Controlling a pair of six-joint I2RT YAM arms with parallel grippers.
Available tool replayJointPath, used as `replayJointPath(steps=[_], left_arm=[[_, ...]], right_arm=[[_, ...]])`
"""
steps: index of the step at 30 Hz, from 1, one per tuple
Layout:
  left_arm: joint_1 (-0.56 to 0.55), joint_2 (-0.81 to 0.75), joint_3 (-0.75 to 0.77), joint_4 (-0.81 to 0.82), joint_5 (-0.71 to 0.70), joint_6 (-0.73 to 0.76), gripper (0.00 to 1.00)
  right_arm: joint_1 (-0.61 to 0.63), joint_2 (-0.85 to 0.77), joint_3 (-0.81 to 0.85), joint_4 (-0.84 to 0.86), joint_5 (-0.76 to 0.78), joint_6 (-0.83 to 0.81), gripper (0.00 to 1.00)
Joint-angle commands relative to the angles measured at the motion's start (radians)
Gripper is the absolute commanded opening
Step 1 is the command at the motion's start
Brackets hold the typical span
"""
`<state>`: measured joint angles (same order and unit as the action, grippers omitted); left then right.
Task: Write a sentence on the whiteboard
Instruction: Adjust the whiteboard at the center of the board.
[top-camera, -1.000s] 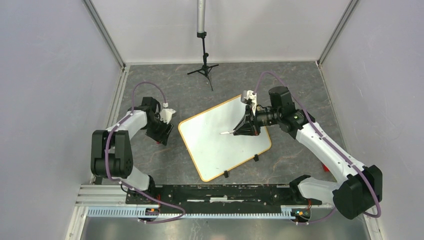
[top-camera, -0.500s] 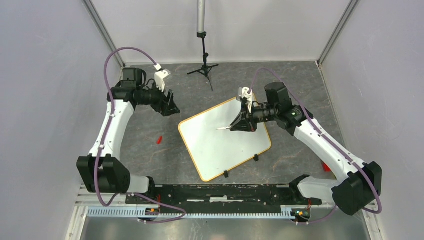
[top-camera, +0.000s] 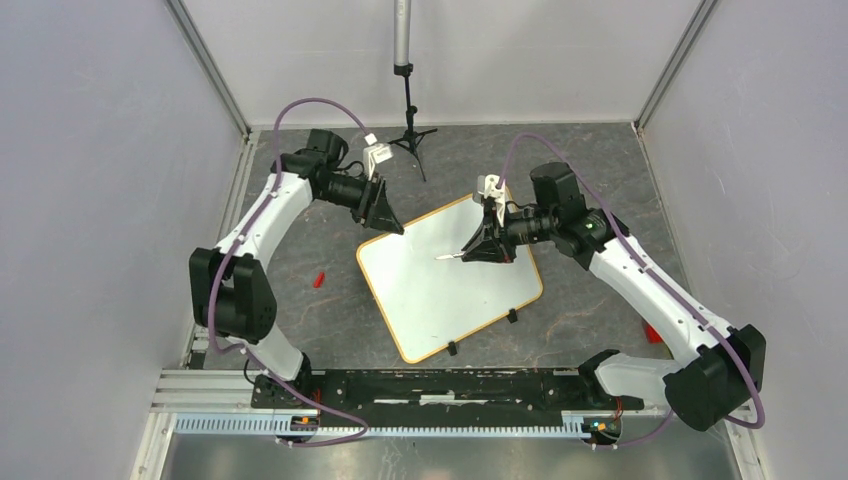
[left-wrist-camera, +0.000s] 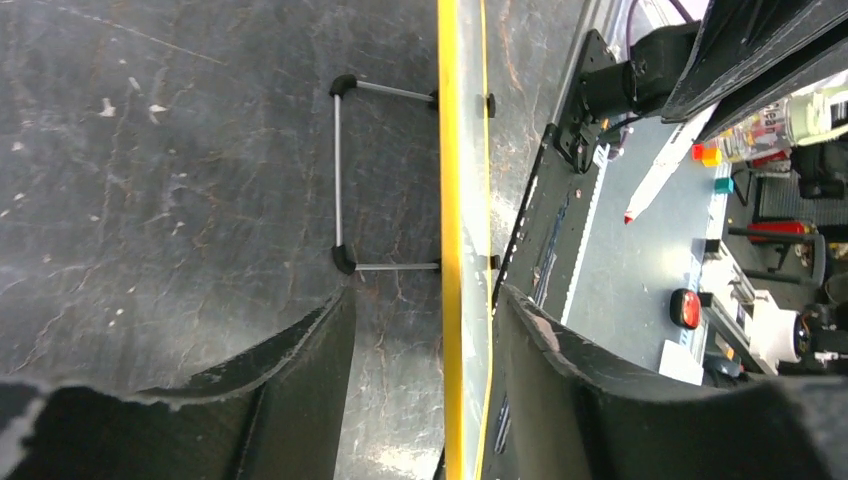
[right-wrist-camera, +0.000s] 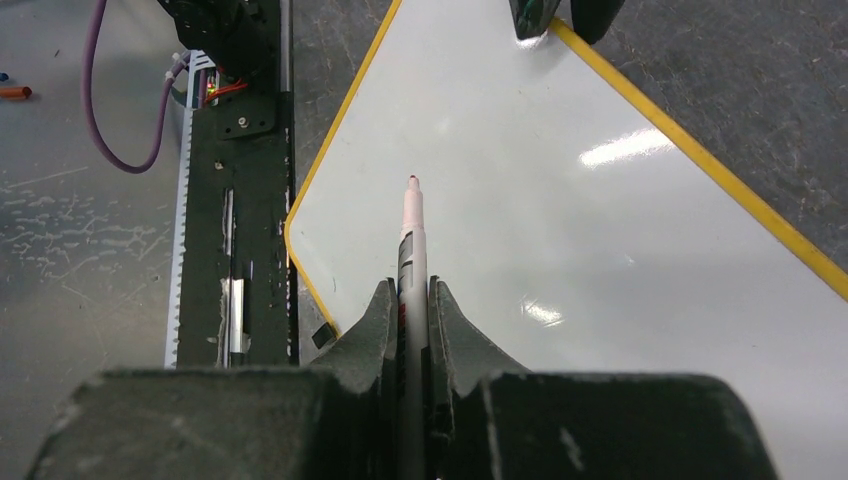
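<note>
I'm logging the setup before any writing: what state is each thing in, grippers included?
whiteboard: blank, no writing on it.
marker: uncapped, tip out over the whiteboard; whether it touches cannot be told.
red cap: off the marker, loose on the table.
right gripper: shut on the marker.
left gripper: open, fingers astride the whiteboard's framed edge.
</note>
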<state>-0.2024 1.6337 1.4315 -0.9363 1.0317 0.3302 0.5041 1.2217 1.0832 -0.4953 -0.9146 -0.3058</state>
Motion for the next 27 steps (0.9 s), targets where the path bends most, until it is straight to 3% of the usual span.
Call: replayJointPath(steps=[1,7,13,27], left_arm=[[-0.053,0.024,0.034,0.007,0.018,-0.038,0.56],[-0.126,0.063,0.038,0.008,-0.020,-0.005,0.33],[-0.183,0.096,0.059,0.007,-0.038,0.009,0.19],[-0.308,0.195,0.157,0.008,-0.120,-0.032,0.09]], right_arm=[[0.001,-0.027,0.060,-0.008,-0.007,-0.024,0.00],[0.002,-0.031,0.044,0.005,-0.014,-0.012,0.00],[0.004,-0.035,0.034,0.002,-0.023,-0.010,0.00],[0.010,-0.049,0.003,0.011,-0.035,0.004,0.00]])
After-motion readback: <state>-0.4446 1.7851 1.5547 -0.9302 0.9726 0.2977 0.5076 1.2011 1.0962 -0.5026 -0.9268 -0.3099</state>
